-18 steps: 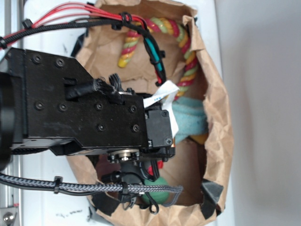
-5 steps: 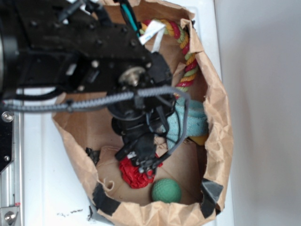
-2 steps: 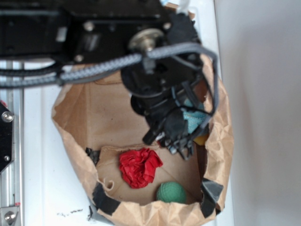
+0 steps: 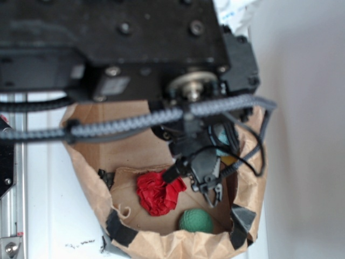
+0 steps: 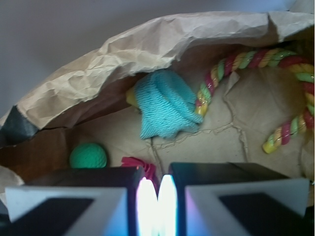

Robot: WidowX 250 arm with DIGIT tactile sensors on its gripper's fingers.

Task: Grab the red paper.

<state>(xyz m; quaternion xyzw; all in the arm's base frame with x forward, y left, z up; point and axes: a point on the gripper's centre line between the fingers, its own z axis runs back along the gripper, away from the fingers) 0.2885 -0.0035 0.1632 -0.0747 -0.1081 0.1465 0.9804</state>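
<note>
The jaws (image 4: 207,186) are pressed together with nothing between them, poised just beside the red paper (image 4: 159,192), which lies loose on the floor of the bag (image 4: 86,178). Unless they spread first they may only shove the soft wad aside or snag the bag's wall. Near the paper lies a green ball (image 4: 194,221); farther off, a teal cloth (image 5: 165,104) and striped rope (image 5: 256,59).

The arm's black body fills the upper exterior view, blurred, with a braided cable running across it just above the tool (image 4: 207,186). The tool points downward. In the wrist view its fingers (image 5: 74,199) are pressed together, empty.
</note>
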